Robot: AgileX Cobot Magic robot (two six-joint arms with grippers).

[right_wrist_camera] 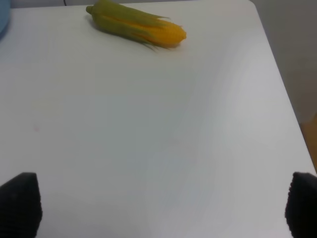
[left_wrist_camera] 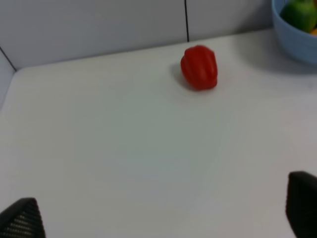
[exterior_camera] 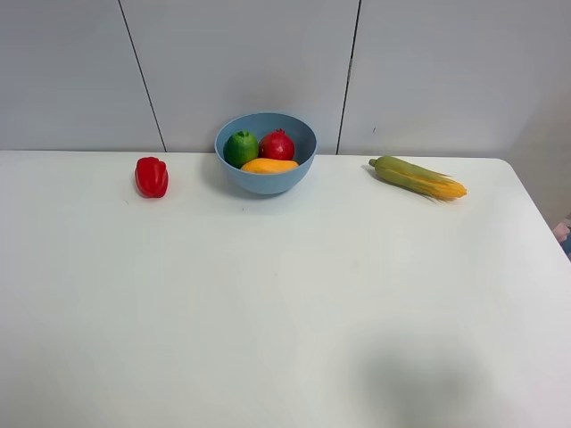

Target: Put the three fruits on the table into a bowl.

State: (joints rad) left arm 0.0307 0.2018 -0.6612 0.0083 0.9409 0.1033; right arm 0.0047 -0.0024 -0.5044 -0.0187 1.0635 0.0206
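Exterior high only: pomegranate (exterior_camera: 277, 144), lime (exterior_camera: 240, 148), mango (exterior_camera: 268, 166) inside bowl (exterior_camera: 266, 181), upper centre. Wrist views: left gripper (left_wrist_camera: 163, 218) and right gripper (right_wrist_camera: 161, 208) spread wide, empty, low in frame.

You get bright, even light from overhead, so the white table (exterior_camera: 285, 303) shows no glare. Shadows are soft — a faint grey one lies under the bowl (exterior_camera: 266, 178), and a broad dim patch sits near the worktop's front edge toward the right corner. The high view is reasonably sharp. Both wrist views are softer — the pepper (left_wrist_camera: 199, 67) and corn cob (right_wrist_camera: 136, 24) look slightly blurred, and the dark fingertips (right_wrist_camera: 20, 203) are fully out of focus.
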